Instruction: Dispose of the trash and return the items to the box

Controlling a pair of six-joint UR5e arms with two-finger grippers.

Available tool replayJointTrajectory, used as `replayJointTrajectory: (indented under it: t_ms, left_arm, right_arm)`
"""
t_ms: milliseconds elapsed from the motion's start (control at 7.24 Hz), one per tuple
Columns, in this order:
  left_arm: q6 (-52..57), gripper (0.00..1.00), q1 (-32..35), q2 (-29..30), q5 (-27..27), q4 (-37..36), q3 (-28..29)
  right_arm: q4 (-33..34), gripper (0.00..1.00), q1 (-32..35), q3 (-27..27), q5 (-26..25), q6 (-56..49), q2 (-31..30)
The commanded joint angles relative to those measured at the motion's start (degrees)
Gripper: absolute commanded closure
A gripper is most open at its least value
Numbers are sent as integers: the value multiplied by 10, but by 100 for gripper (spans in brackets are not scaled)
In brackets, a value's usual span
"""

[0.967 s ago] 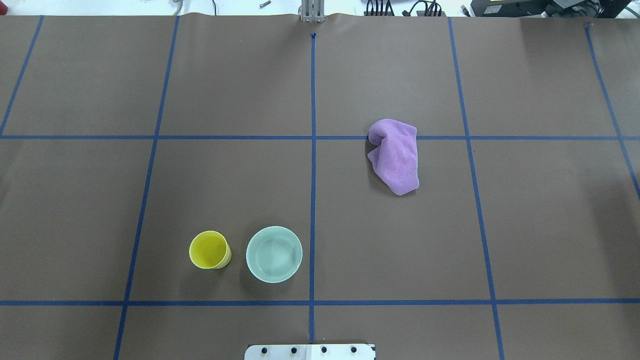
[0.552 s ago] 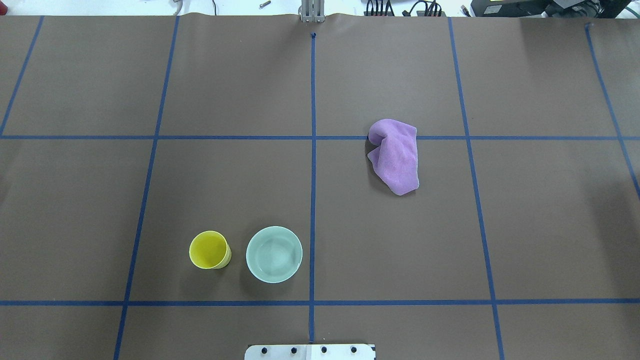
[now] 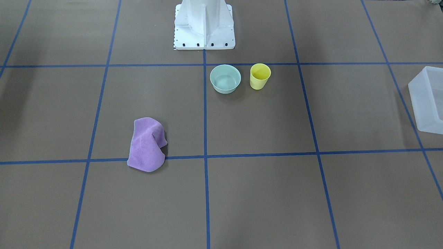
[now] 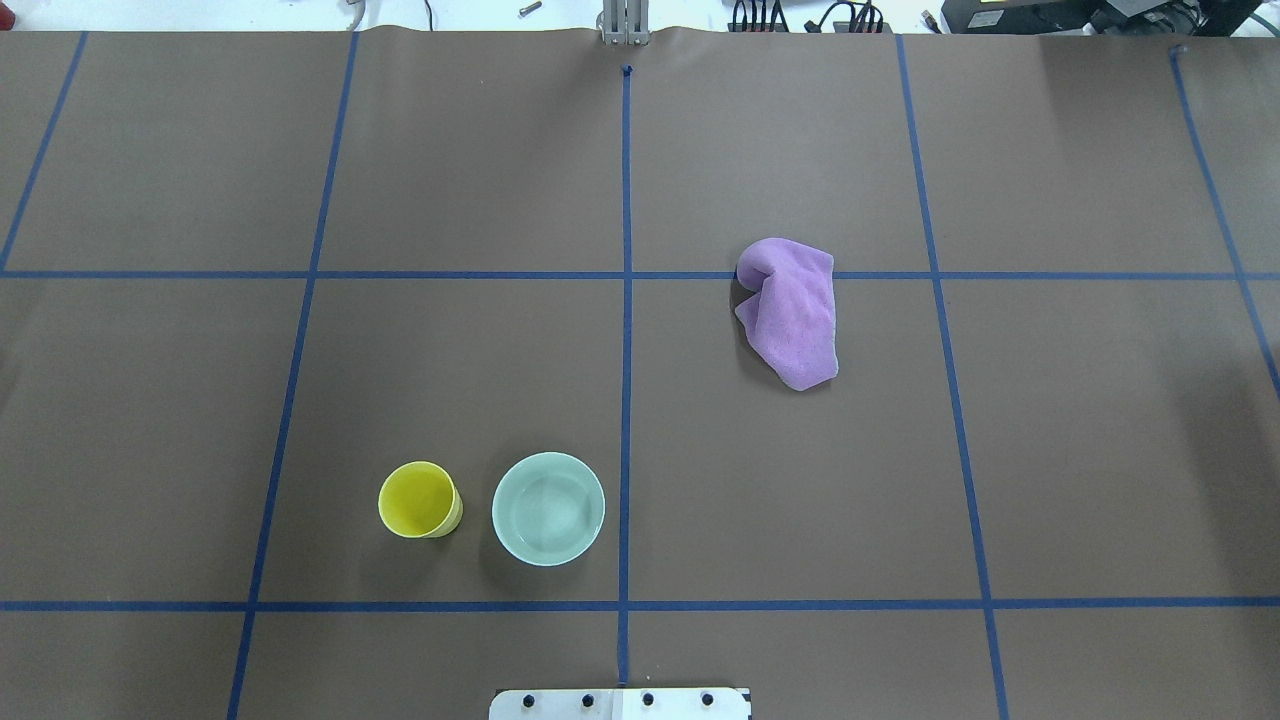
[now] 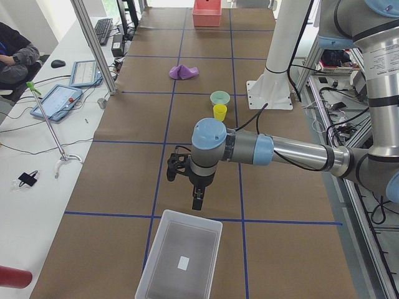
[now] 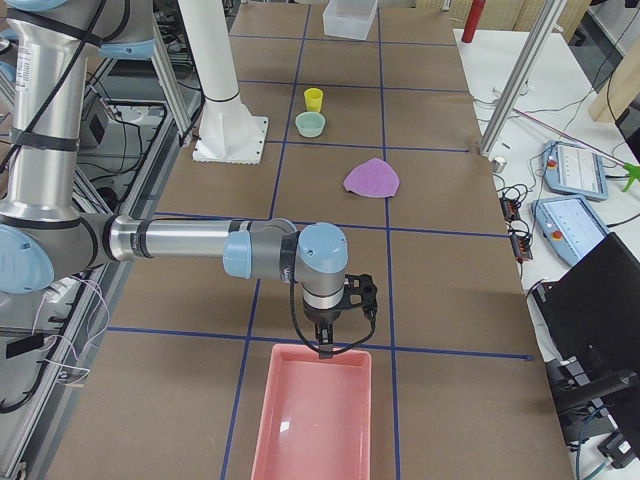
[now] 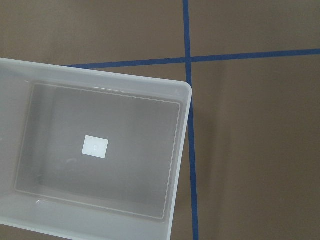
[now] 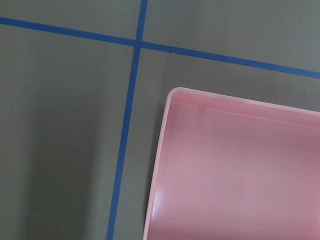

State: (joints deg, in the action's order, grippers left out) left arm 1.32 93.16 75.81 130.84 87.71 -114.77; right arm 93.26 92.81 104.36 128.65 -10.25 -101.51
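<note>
Yellow cup and mint bowl stand upright just beside each other, near the pedestal. Over the last second neither has shifted, nor has the purple cloth, so I judge no step begun. Both items lie well apart from the box, which is frosted, straight-walled and holds only a white label. Left gripper hangs just short of it; right gripper hangs at the glossy pink bin's rim. Fingers on both: cannot tell. Cup and bowl look smooth and rigid; cloth soft, crumpled.

Yellow cup upright beside mint bowl; frosted box apart
</note>
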Motion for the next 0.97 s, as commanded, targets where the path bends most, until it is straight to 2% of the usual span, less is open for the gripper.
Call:
replayJointTrajectory:
  t_ms: [0, 138, 276, 414, 552, 690, 829]
  left_arm:
    - [-2, 1, 0, 4, 0, 78, 1]
    - [-3, 1, 0, 3, -1, 138, 2]
    - [-7, 1, -3, 17, 0, 192, 11]
    - [2, 1, -2, 22, 7, 206, 13]
    - [0, 1, -4, 15, 33, 227, 15]
    - [-11, 1, -16, 17, 54, 242, 7]
    - [-20, 1, -62, 30, 98, 237, 7]
  right_arm:
    - [-4, 0, 0, 11, 18, 1, 3]
    - [-50, 0, 0, 15, 61, 4, 6]
    - [-94, 0, 0, 14, 109, 52, 7]
    - [-152, 0, -13, 19, 114, 83, 10]
    - [-190, 0, -60, 33, 110, 168, 17]
    - [-206, 0, -109, 43, 80, 262, 43]
    - [-205, 0, -174, 70, 18, 322, 55]
